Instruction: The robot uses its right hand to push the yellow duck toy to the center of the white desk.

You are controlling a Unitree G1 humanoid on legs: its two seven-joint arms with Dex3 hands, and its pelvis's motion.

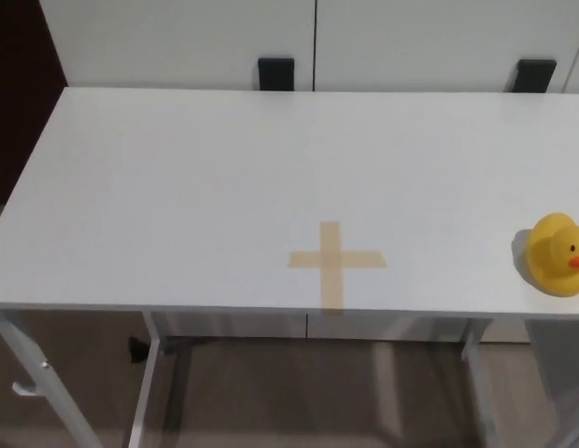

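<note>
Duck (557, 253) near right edge of desk (177, 187), well apart from tape cross (334, 261); neither hand in view, so open or closed impossible to say.

Upright, beak pointing right, close to front right corner. Risk, as a guess: round, light body likely to roll, spin or topple under an off-centre push, or slip off the near edge if nudged outward. Smooth white top, bare apart from the tan cross. White wall panels behind with two black brackets (275, 73); metal legs and what looks like wood floor below.
</note>
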